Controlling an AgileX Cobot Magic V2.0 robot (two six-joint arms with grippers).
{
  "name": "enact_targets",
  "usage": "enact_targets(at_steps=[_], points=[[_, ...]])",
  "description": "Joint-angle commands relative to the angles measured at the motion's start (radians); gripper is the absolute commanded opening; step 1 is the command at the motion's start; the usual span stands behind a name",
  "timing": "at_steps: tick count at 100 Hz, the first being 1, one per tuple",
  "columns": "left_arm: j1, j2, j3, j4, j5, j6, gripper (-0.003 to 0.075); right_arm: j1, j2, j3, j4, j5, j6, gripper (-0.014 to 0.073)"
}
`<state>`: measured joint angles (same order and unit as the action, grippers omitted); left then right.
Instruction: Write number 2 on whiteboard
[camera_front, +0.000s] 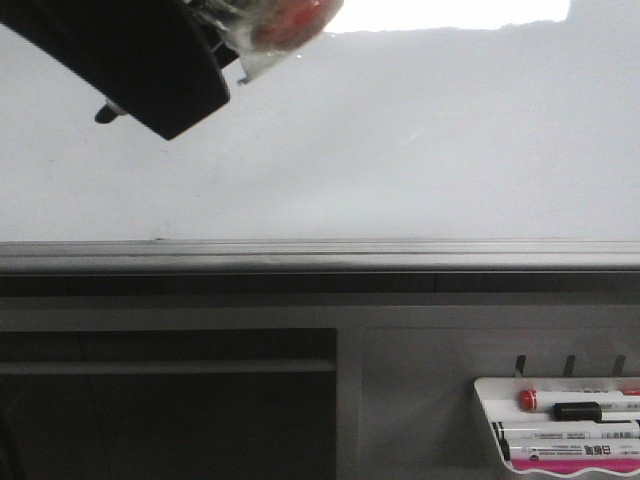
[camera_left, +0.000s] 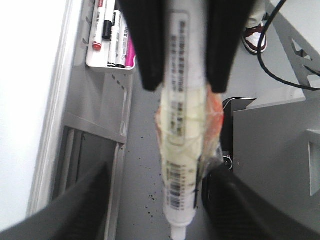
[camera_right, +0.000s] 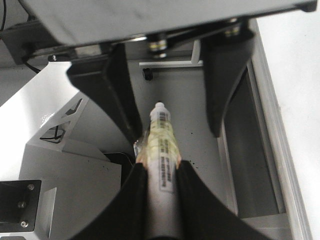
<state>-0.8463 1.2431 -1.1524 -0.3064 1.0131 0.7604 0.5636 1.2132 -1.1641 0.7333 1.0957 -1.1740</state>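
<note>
The large glossy white-grey whiteboard fills the front view above its grey metal edge rail. The right tool is clenched on a white, tape-wrapped marker pen. The pen's tip lies between the released, wide-spread fingers of the left tool, near the board.
</note>
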Motion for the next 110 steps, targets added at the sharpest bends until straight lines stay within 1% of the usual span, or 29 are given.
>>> enact_targets(at_steps=[1,16,28,33,40,46,51,64,73,82,90,103,110], points=[[-0.003,-0.045,-0.034,-0.021,-0.061,-0.009,0.0494,-0.002,-0.015,-0.033,0.046,-0.025,-0.009,-0.0074],[0.061,-0.125,-0.034,-0.020,-0.073,-0.046,0.0494,-0.050,-0.035,-0.033,0.018,-0.036,0.047,-0.0074],[0.170,-0.220,-0.032,-0.016,-0.093,-0.120,0.0494,-0.114,-0.062,-0.028,-0.011,-0.041,0.149,-0.0074],[0.234,-0.256,-0.022,-0.016,-0.105,-0.151,0.0494,-0.135,-0.079,-0.020,-0.015,-0.056,0.205,-0.0074],[0.318,-0.306,0.002,-0.016,-0.124,-0.213,0.0494,-0.155,-0.107,0.009,-0.016,-0.102,0.287,-0.0074],[0.389,-0.342,0.028,-0.015,-0.144,-0.263,0.0494,-0.160,-0.136,0.054,-0.016,-0.172,0.363,-0.0074],[0.450,-0.375,0.059,-0.015,-0.167,-0.308,0.0494,-0.160,-0.160,0.104,-0.016,-0.235,0.396,-0.0074],[0.591,-0.451,0.158,-0.015,-0.216,-0.386,0.0494,-0.160,-0.205,0.261,0.036,-0.373,0.401,-0.0074],[0.660,-0.486,0.214,-0.027,-0.242,-0.397,0.0493,-0.160,-0.206,0.307,0.069,-0.423,0.401,-0.0074],[0.702,-0.506,0.251,-0.053,-0.278,-0.397,0.0493,-0.160,-0.202,0.307,0.095,-0.476,0.401,-0.0074],[0.714,-0.507,0.263,-0.067,-0.289,-0.397,0.0493,-0.160,-0.200,0.281,0.119,-0.529,0.401,-0.0074],[0.716,-0.503,0.267,-0.067,-0.293,-0.397,0.0493,-0.160,-0.178,0.236,0.119,-0.537,0.401,-0.0074],[0.716,-0.503,0.267,-0.071,-0.297,-0.397,0.0493,-0.160,-0.150,0.214,0.116,-0.517,0.401,-0.0074]])
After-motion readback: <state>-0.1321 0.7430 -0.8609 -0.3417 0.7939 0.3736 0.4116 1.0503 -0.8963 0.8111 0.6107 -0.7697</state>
